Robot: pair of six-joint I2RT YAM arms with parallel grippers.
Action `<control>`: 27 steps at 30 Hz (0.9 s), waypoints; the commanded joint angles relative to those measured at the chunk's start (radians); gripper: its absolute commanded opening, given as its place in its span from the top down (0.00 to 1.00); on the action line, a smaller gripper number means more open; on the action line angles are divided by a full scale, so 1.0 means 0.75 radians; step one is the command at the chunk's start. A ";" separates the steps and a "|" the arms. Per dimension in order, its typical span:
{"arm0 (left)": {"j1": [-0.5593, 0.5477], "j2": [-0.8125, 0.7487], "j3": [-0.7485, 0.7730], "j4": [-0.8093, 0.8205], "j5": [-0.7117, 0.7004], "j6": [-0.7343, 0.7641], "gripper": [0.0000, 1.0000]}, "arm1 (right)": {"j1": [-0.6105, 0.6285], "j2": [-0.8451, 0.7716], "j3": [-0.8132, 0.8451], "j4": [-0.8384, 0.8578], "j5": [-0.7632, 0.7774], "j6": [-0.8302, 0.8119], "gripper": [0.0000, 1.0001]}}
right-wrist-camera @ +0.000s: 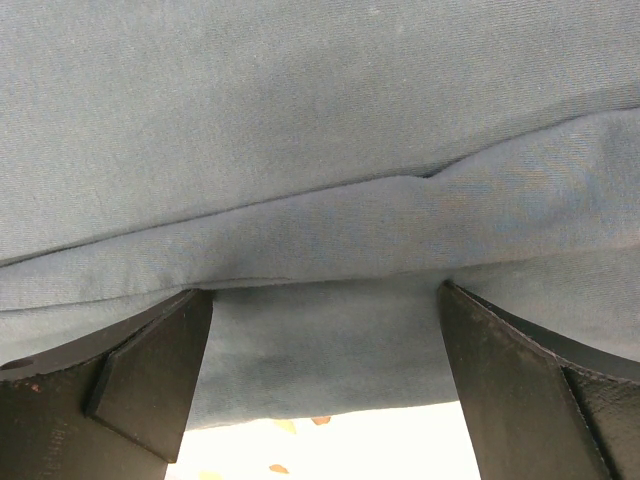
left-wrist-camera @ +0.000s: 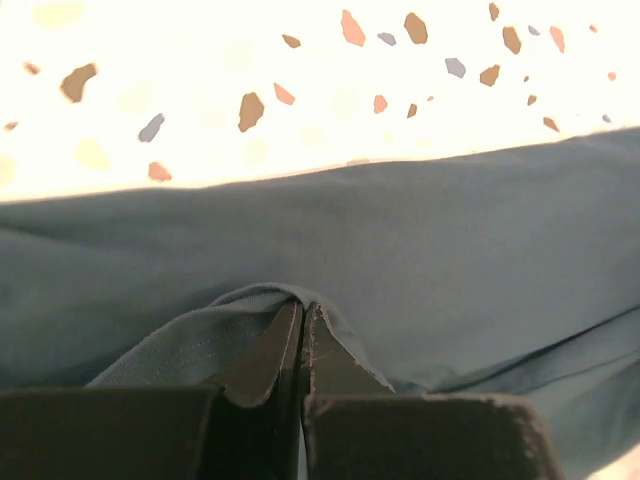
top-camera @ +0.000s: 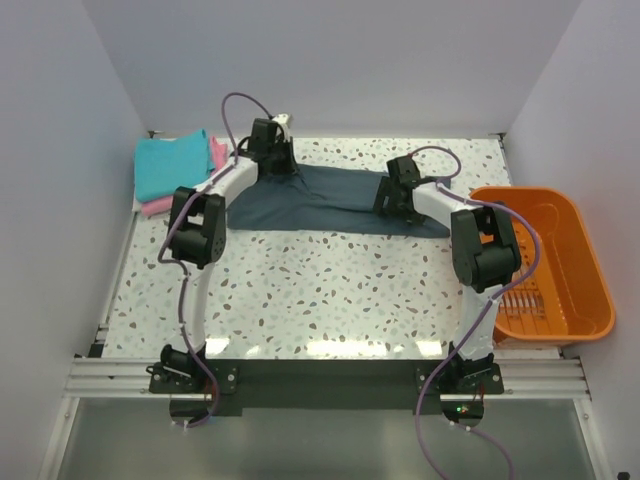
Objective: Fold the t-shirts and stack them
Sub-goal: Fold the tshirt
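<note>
A dark slate blue-grey t-shirt (top-camera: 320,200) lies spread across the far middle of the table. My left gripper (top-camera: 272,160) is over its left part, shut on a pinched ridge of the cloth (left-wrist-camera: 250,310). My right gripper (top-camera: 393,205) rests over the shirt's right part, open, its fingers (right-wrist-camera: 150,370) straddling a fold of the fabric (right-wrist-camera: 320,350) near the hem. A turquoise t-shirt (top-camera: 172,165) lies folded on a pink t-shirt (top-camera: 158,205) at the far left corner.
An orange plastic bin (top-camera: 545,262) stands at the right edge of the table. Speckled tabletop (top-camera: 320,290) stretches in front of the shirt. White walls close in on the left, right and back.
</note>
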 commanded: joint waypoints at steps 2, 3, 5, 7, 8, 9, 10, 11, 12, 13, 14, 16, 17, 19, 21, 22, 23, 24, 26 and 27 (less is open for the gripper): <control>-0.012 0.125 0.186 -0.019 0.174 0.291 1.00 | -0.023 -0.009 -0.020 -0.035 -0.023 0.004 0.01; -0.018 0.137 0.204 -0.031 0.186 0.324 1.00 | -0.023 -0.013 -0.020 -0.037 -0.023 0.006 0.01; -0.034 0.154 0.237 -0.058 0.207 0.386 0.70 | -0.023 -0.011 -0.018 -0.035 -0.028 0.008 0.01; -0.043 0.139 0.223 -0.074 0.211 0.394 0.40 | -0.023 -0.007 -0.016 -0.033 -0.034 0.012 0.01; -0.045 0.125 0.209 -0.074 0.207 0.398 0.22 | -0.025 -0.007 -0.016 -0.033 -0.036 0.010 0.01; -0.047 0.111 0.192 -0.074 0.199 0.400 0.11 | -0.023 -0.009 -0.018 -0.029 -0.038 0.012 0.01; -0.049 0.070 0.154 -0.060 0.188 0.394 0.01 | -0.021 -0.011 -0.018 -0.025 -0.046 0.008 0.01; -0.051 0.049 0.135 -0.050 0.180 0.384 0.00 | -0.021 -0.013 -0.012 -0.027 -0.048 0.004 0.01; -0.053 0.001 0.119 -0.043 0.164 0.372 0.00 | -0.023 -0.015 -0.007 -0.029 -0.050 -0.006 0.01; -0.053 -0.024 0.092 -0.029 0.141 0.349 0.00 | -0.023 -0.019 -0.007 -0.027 -0.052 -0.016 0.01; -0.055 -0.051 0.084 -0.025 0.113 0.315 0.00 | -0.023 -0.027 0.013 -0.029 -0.060 -0.029 0.01; -0.053 -0.136 0.029 0.018 0.092 0.274 0.00 | -0.023 -0.030 0.058 -0.043 -0.060 -0.086 0.01; -0.053 -0.169 0.008 0.028 0.074 0.267 0.00 | -0.023 -0.009 0.131 -0.055 -0.032 -0.112 0.01; -0.053 -0.271 -0.071 0.065 0.009 0.231 0.00 | -0.031 0.030 0.233 -0.161 0.036 -0.129 0.01; -0.053 -0.377 -0.117 0.055 -0.149 0.171 0.00 | -0.054 0.077 0.322 -0.168 0.024 -0.135 0.01; -0.053 -0.419 -0.178 0.045 -0.204 0.127 0.00 | -0.062 0.087 0.334 -0.133 0.013 -0.135 0.01; -0.053 -0.460 -0.219 0.047 -0.249 0.112 0.00 | -0.070 0.101 0.360 -0.119 -0.005 -0.137 0.01; -0.053 -0.503 -0.264 0.053 -0.262 0.110 0.00 | -0.095 0.142 0.383 -0.125 -0.029 -0.129 0.01; -0.053 -0.625 -0.411 0.077 -0.302 0.090 0.00 | -0.109 0.177 0.444 -0.127 -0.032 -0.137 0.01; -0.053 -0.697 -0.464 0.087 -0.317 0.083 0.00 | -0.119 0.191 0.461 -0.117 -0.034 -0.155 0.01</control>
